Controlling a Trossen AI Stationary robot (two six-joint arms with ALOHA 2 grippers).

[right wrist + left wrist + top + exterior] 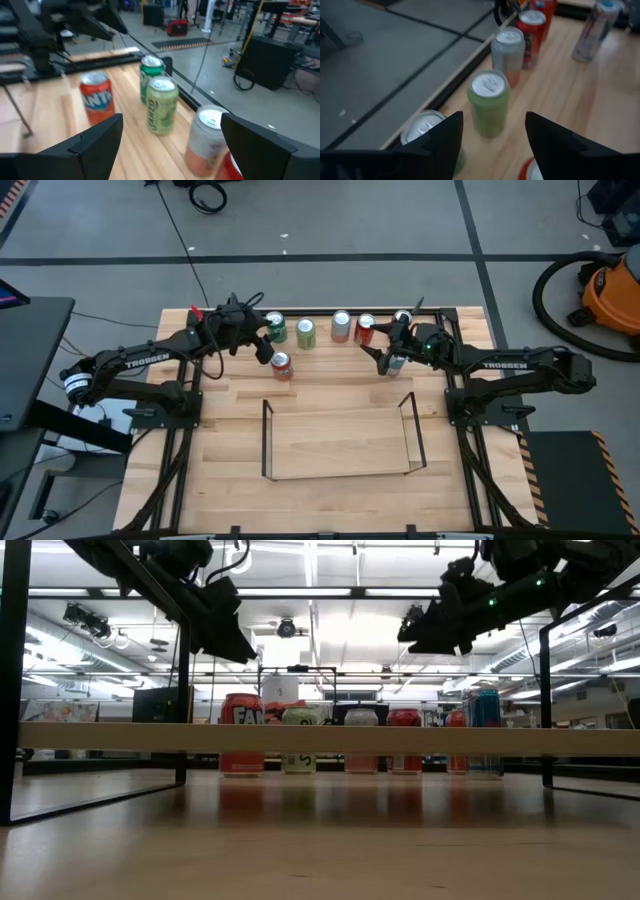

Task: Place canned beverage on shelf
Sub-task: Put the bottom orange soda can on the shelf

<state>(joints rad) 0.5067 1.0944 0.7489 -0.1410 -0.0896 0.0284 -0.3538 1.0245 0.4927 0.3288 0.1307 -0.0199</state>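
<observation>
**A:** Nearest the lower edge of the high view, what lies there?

**B:** Lower centre holds the shelf (340,442), its thin black rods round a pale floor with nothing on it. So I judge no can has been placed yet; the step in hand is the reach for one.

**A:** And above it in the frame?

**B:** An orange can (282,365) stands alone, left of centre. The left gripper (262,346) hangs just above and beside it, fingers spread and holding nothing. At right, the right gripper (385,358) hovers close by a slim silver-blue can (397,362), fingers also apart and empty.

**A:** Farther up?

**B:** A row along the table's upper edge: dark green can (276,329), pale green can (305,332), silver can (341,326), red can (365,329).

**A:** What does the next move call for?

**B:** My guess: one gripper drops until its fingers straddle its can, closes, then carries it down the frame over the rods without clipping them.

**A:** Anything unclear?

**B:** In the low view a wood rail crosses the cans' middles. The left wrist view cuts the orange can to a sliver of rim at its bottom edge. Whether the right fingers touch the slim can, I cannot tell.
</observation>
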